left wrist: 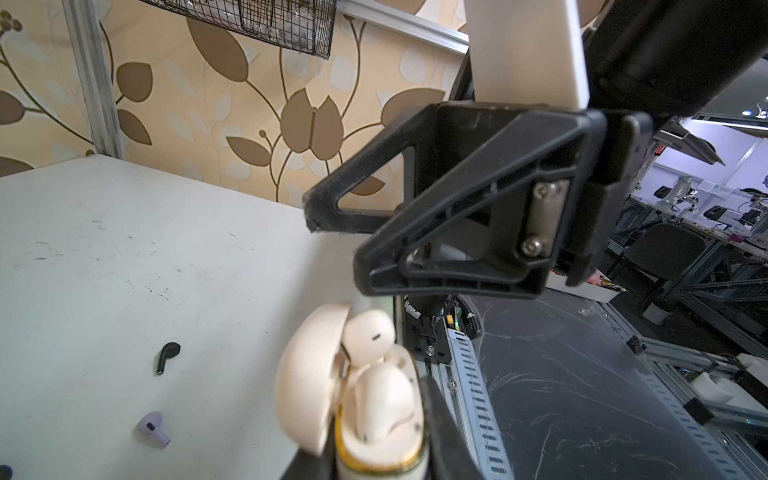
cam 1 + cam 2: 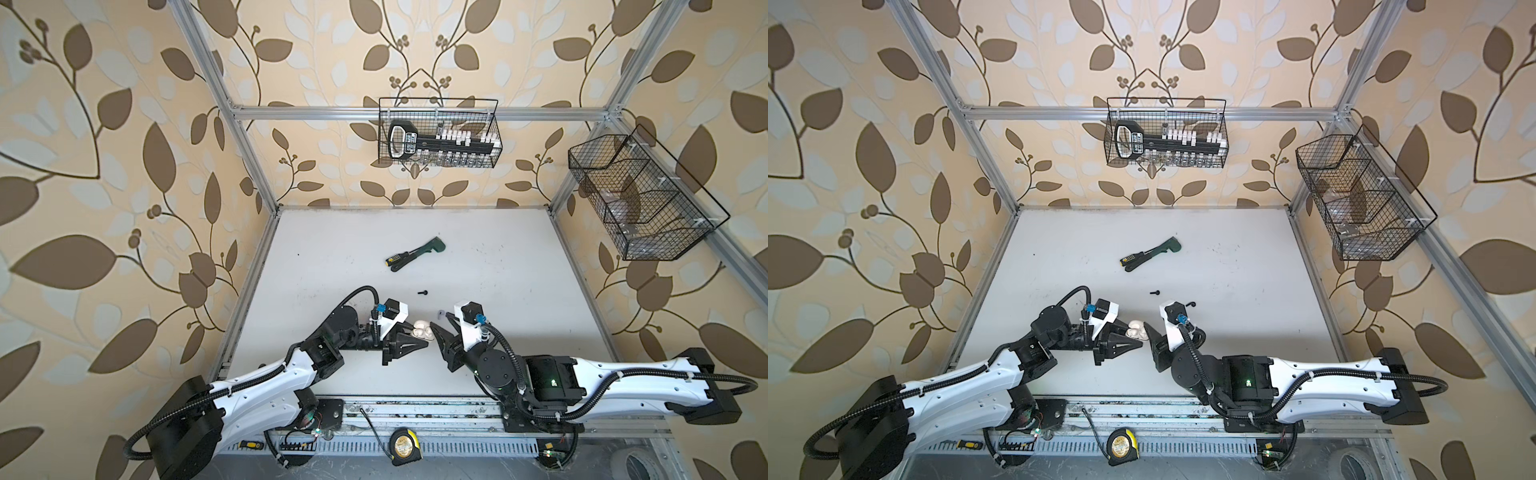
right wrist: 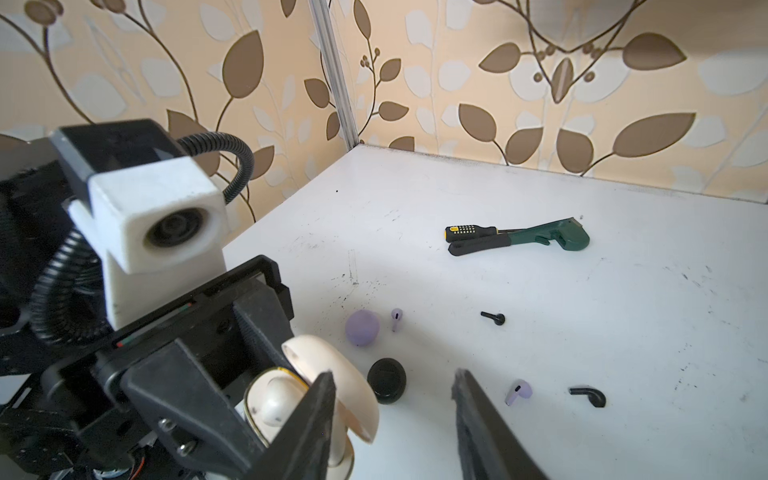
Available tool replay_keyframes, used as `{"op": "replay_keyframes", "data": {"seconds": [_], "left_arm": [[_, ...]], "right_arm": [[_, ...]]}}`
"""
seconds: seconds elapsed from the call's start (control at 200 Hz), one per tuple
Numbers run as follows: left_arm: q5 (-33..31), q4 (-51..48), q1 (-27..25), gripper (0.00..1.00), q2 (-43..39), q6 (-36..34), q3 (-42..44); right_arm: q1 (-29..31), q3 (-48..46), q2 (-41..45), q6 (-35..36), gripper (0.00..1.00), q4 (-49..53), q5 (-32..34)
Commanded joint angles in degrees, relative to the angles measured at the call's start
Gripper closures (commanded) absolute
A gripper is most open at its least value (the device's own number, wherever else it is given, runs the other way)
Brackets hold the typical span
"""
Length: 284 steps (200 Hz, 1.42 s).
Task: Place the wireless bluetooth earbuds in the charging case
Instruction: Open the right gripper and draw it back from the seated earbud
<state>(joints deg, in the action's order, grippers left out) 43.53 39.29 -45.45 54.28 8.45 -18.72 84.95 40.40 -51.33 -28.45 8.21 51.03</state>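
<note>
My left gripper is shut on the cream-white charging case, whose lid stands open. One cream earbud lies in the case. The other cream earbud sits higher at the case's far end. My right gripper is open and holds nothing; one of its fingers is close beside the lid. In both top views the two grippers meet at the case. Loose on the table lie two lilac earbuds and two black earbuds.
A shut lilac case and a shut black case sit just beyond the cream one. A black-and-yellow screwdriver and a green tool lie mid-table. Wire baskets hang on the back and right walls.
</note>
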Motion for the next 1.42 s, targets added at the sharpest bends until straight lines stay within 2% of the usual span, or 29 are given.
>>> {"op": "replay_keyframes", "data": {"seconds": [0.0,0.22,0.44,0.955,1.1,1.414], "left_arm": [[2.2,3.9,-0.7,1.00,-1.3,-1.2,0.0],[3.4,4.0,-0.9,1.00,-2.3,-1.4,0.3],[4.3,4.0,-1.1,1.00,-2.3,-1.7,0.2],[6.3,4.5,-1.2,1.00,-4.5,-1.9,0.9],[6.2,4.3,-1.2,1.00,-4.7,-2.3,1.1],[5.0,4.8,-1.2,1.00,-4.5,-6.6,2.6]], "right_arm": [[-0.2,-2.1,1.3,0.4,0.53,0.2,-1.6],[-0.2,-3.4,2.7,0.8,0.53,0.5,-2.0],[-0.2,-3.7,1.5,3.8,0.53,-1.2,-6.3],[0.2,-5.4,1.2,8.9,0.50,-1.7,-10.2],[0.2,-5.6,2.1,7.9,0.49,-1.0,-8.5],[0.3,-2.7,7.8,5.5,0.49,-0.1,-9.4]]}}
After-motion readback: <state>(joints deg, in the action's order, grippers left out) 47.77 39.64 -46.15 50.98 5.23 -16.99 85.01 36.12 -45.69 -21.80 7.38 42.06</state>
